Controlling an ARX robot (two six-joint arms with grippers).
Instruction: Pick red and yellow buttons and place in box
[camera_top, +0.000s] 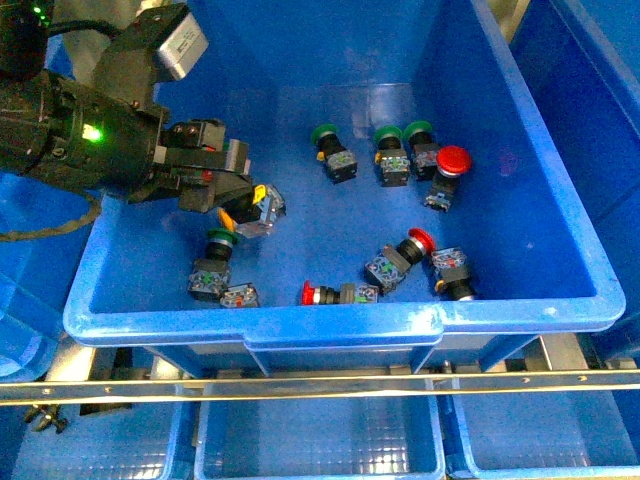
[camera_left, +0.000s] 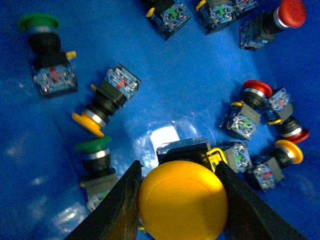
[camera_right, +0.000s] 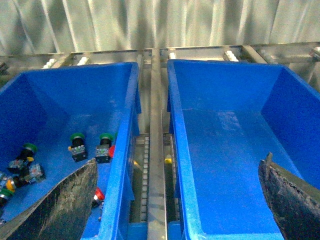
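Your left gripper (camera_top: 248, 205) is low in the left half of the crate (camera_top: 340, 325). Its fingers (camera_left: 120, 200) are clamped on either side of the cap of a yellow button (camera_left: 182, 200). More buttons lie loose on the crate floor to its right: green ones (camera_top: 330, 135), red ones (camera_top: 452, 160) and another yellow one (camera_left: 87, 122). Past the rail (camera_right: 156, 150) stands the box (camera_right: 285, 105), with nothing in it. Your right gripper (camera_right: 175, 200) faces the rail, its fingers (camera_right: 60, 205) spread wide and touching nothing.

A ribbed grey wall (camera_right: 150, 22) stands behind bare metal rails (camera_right: 156, 150).
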